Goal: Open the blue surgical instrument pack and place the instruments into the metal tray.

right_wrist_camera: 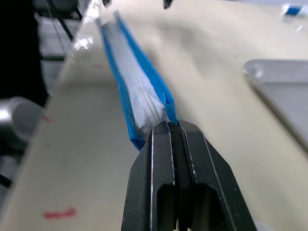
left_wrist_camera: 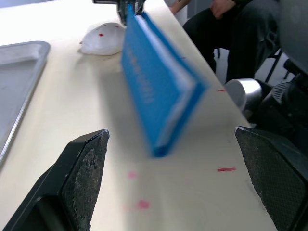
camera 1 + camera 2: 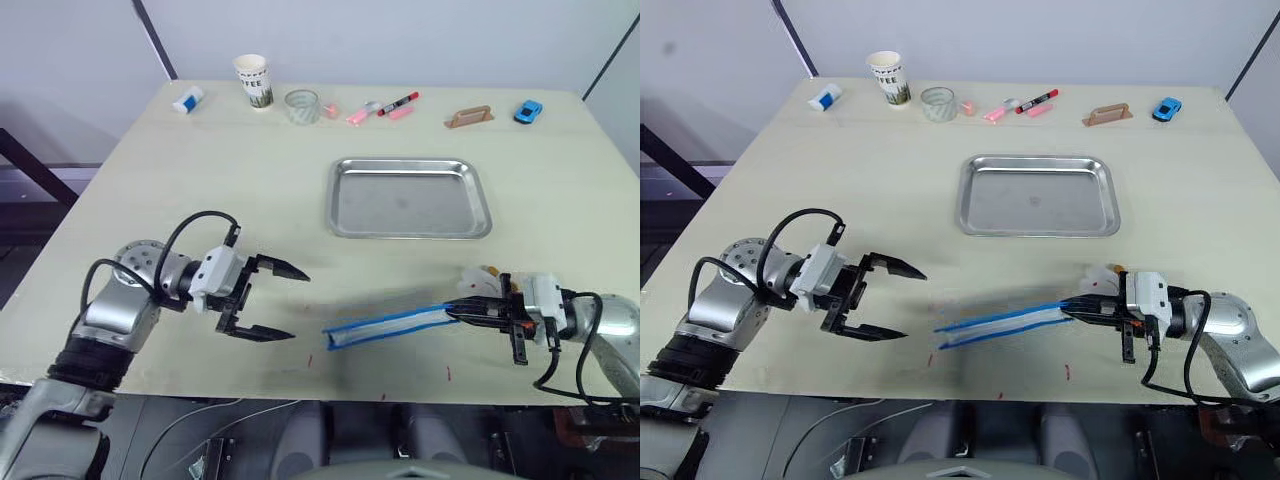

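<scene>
Right claw (image 3: 466,313) pinching closed blue pack (image 3: 385,325); metal tray (image 3: 345,222) bare.

A pale cream table (image 3: 200,180) carries everything. Along its far edge, from the robot's left to right: a small white-and-blue object (image 3: 187,99), a printed paper cup (image 3: 253,80), a clear roll of tape (image 3: 302,106), pink and red markers (image 3: 382,107) lying in a loose cluster, a tan wooden block (image 3: 469,117), and a small blue toy car (image 3: 528,110). Nearer the middle sits the metal tray (image 3: 410,228) — shiny, shallow, with rounded corners. A white plush toy (image 2: 102,38) lies near the right front edge. Small red marks (image 3: 310,358) dot the tabletop near the front edge.
</scene>
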